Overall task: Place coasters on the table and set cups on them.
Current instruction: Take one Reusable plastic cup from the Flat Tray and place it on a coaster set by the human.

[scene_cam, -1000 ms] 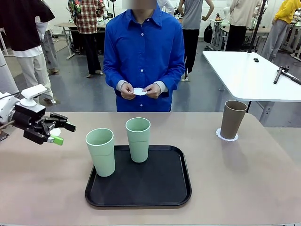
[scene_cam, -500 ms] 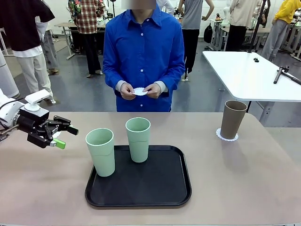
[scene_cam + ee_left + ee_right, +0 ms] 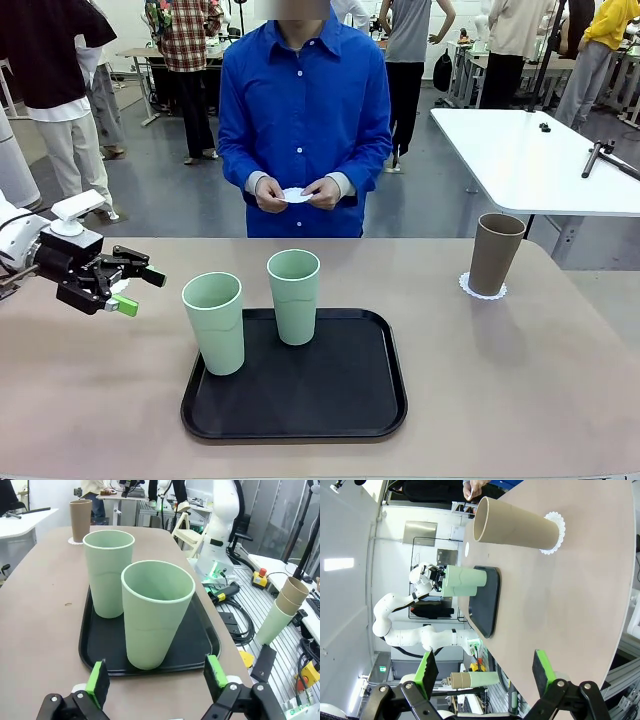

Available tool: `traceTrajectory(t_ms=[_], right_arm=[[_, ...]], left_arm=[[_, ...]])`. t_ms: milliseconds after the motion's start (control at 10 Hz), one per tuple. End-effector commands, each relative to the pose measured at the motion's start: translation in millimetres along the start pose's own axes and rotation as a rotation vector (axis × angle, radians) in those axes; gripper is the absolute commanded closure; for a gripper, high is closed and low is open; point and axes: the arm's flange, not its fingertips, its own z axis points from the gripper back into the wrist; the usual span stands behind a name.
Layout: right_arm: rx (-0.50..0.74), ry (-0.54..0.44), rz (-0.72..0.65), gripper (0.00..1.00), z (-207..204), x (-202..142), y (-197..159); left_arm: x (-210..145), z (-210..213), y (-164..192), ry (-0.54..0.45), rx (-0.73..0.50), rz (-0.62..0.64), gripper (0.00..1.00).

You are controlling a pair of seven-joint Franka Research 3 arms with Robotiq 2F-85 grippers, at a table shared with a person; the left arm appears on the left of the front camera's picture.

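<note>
Front view, table from the robot's side. The left pincer point(image 3: 140, 291) hangs above the table point(image 3: 520, 380) near its left edge, fingers spread with nothing between them, aimed at the nearer mint cup point(image 3: 214, 322) and clear of it; a strip of bare table separates the two. That cup stands upright just inside the left rim of the black tray point(image 3: 350, 400). The second mint cup point(image 3: 294, 296) stands upright at the tray's far rim, apart from the first. The right half of the tray is bare.

The brown cup point(image 3: 496, 253) stands upright on a coaster point(image 3: 466, 288) close to the table's far right edge, the lacy rim showing around its base. Open table lies between it and the tray.

At the far side a person holds a white coaster point(image 3: 296, 194) between both hands point(image 3: 270, 193), above the table's far edge; whether it is one sheet or several cannot be told.

Right wrist view: the right pincer point(image 3: 485, 672) is spread and empty, well apart from the brown cup.
</note>
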Motion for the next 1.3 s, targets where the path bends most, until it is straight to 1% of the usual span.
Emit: traceTrajectory(t_ms=[0,100,200,400,600,1000,1200], right_arm=[[-0.007,-0.003,-0.001,0.00,0.0,1.0,0.6],[-0.007,-0.003,-0.001,0.00,0.0,1.0,0.6],[-0.007,-0.003,-0.001,0.00,0.0,1.0,0.6],[-0.007,-0.003,-0.001,0.00,0.0,1.0,0.6],[-0.007,-0.003,-0.001,0.00,0.0,1.0,0.6],[-0.007,-0.003,-0.001,0.00,0.0,1.0,0.6],[-0.007,-0.003,-0.001,0.00,0.0,1.0,0.6]], left_arm=[[0.0,0.0,0.0,0.000,0.000,0.000,0.00],[-5.1,-0.4,1.9,-0.093,0.019,-0.026,0.00],[-10.9,-5.8,0.2,-0.130,0.058,-0.027,0.00],[-26.3,-20.1,-1.1,-0.216,0.071,0.001,0.00],[-44.3,-35.2,0.2,-0.258,0.051,0.000,0.00],[-71.0,-61.0,8.1,-0.280,-0.024,-0.045,0.00],[-72.3,-65.7,15.5,-0.294,-0.015,-0.068,0.00]])
